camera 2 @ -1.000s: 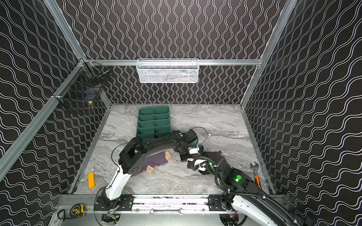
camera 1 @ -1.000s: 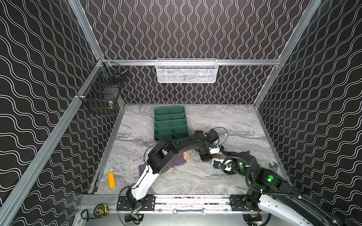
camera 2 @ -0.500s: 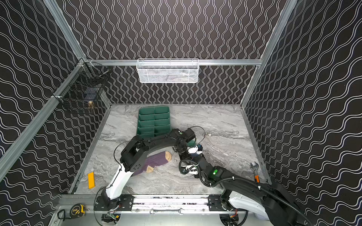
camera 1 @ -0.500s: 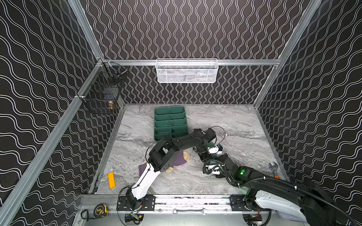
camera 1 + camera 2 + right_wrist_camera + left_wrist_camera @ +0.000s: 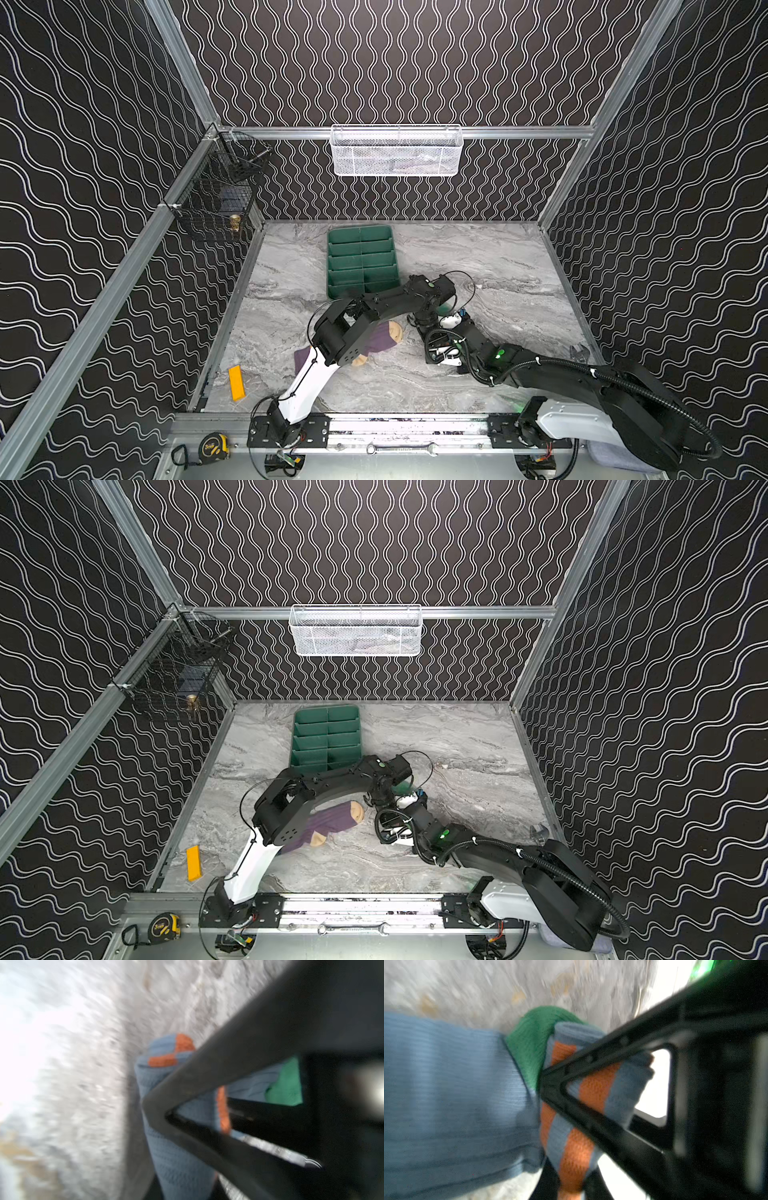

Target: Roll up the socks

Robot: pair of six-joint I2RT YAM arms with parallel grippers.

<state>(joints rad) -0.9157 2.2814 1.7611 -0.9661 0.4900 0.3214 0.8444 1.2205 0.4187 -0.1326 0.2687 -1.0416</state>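
Left gripper point(image 5: 542, 1084): jaws pinched tight on the blue sock point(image 5: 446, 1095) at its orange-striped end, beside the green patch.
Right gripper point(image 5: 146, 1105): jaws closed on the same sock's ribbed blue fabric, near an orange stripe.
Blue sock: between both grippers at the middle of the marble table point(image 5: 498, 266); mostly hidden in both top views.
Purple sock point(image 5: 382, 338): flat on the table, left of the grippers, partly under the left arm.
Green tray point(image 5: 329, 266): behind the arms.
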